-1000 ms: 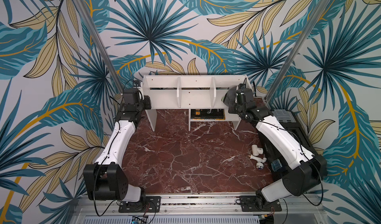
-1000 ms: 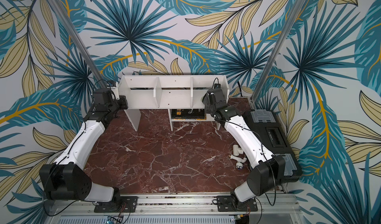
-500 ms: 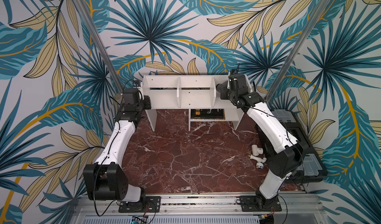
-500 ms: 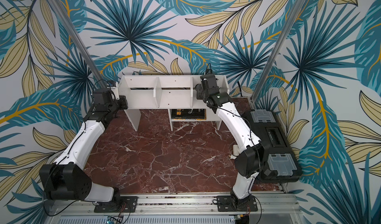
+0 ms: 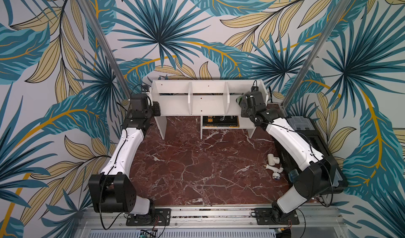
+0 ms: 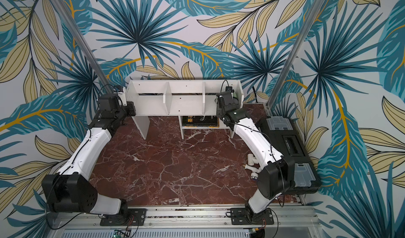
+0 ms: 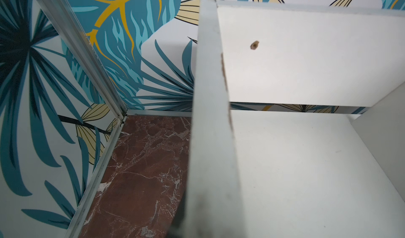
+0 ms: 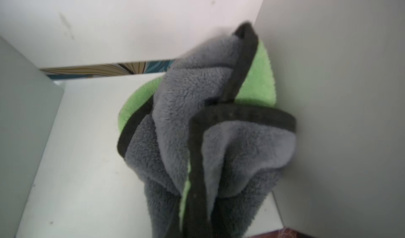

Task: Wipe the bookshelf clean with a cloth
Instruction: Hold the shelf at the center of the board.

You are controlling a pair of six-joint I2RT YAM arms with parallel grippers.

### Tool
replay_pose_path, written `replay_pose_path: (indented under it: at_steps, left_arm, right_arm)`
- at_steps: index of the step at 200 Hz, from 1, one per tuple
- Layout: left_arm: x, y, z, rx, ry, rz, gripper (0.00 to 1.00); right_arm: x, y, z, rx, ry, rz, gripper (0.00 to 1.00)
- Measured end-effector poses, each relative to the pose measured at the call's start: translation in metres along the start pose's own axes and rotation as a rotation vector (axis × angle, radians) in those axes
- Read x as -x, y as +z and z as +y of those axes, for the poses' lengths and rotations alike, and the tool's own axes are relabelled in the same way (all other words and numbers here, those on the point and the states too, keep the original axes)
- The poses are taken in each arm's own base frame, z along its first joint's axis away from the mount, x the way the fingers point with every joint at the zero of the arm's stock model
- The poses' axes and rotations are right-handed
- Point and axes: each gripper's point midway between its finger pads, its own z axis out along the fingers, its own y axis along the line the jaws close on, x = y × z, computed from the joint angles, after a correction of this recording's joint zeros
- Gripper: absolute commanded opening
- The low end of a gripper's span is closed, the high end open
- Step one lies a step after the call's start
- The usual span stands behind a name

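Note:
The white bookshelf (image 5: 208,99) (image 6: 184,99) stands at the back of the marble table. My left gripper (image 5: 156,107) (image 6: 131,107) is shut on its left end panel (image 7: 210,116). That panel's edge runs straight in between the jaws, which are hidden in the left wrist view. My right gripper (image 5: 244,102) reaches into the right compartment and is shut on the cloth (image 8: 197,116). The cloth is grey with dark edging and a lime-green side and is bunched against the compartment's right wall. A bit of green cloth (image 5: 239,99) shows in a top view. The cloth hides the right fingers.
A black toolbox (image 5: 306,127) (image 6: 289,142) lies along the table's right edge under the right arm. White pipe fittings (image 5: 272,166) (image 6: 252,164) lie near it. Dark books (image 5: 220,120) fill the lower cubby. Slanted metal posts and the leaf-patterned wall stand close behind the shelf.
My right arm lifted and pushed the cloth deeper into the right compartment. It has since dropped back toward the compartment's front. The left arm has not moved.

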Motion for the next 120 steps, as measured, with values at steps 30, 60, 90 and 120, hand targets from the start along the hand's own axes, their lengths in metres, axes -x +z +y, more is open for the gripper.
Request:
replay_pose_path:
  at_steps: [30,60,90,120]
  left_arm:
    - [0.000,0.000,0.000,0.000,0.000,0.000,0.00]
    - [0.000,0.000,0.001,0.000,0.000,0.000,0.00]
    - [0.000,0.001,0.001,-0.001,-0.001,0.001,0.00]
    - [0.000,0.001,0.001,-0.001,0.000,0.000,0.00]
  right_arm:
    - [-0.006,-0.013,0.027,0.151,0.036,-0.007,0.00]
    - [-0.015,-0.029,0.037,0.167,-0.011,-0.002,0.00]
    - [0.000,-0.024,0.008,0.018,-0.063,0.016,0.00]
    - [0.031,-0.005,-0.004,-0.060,-0.054,0.002,0.00]
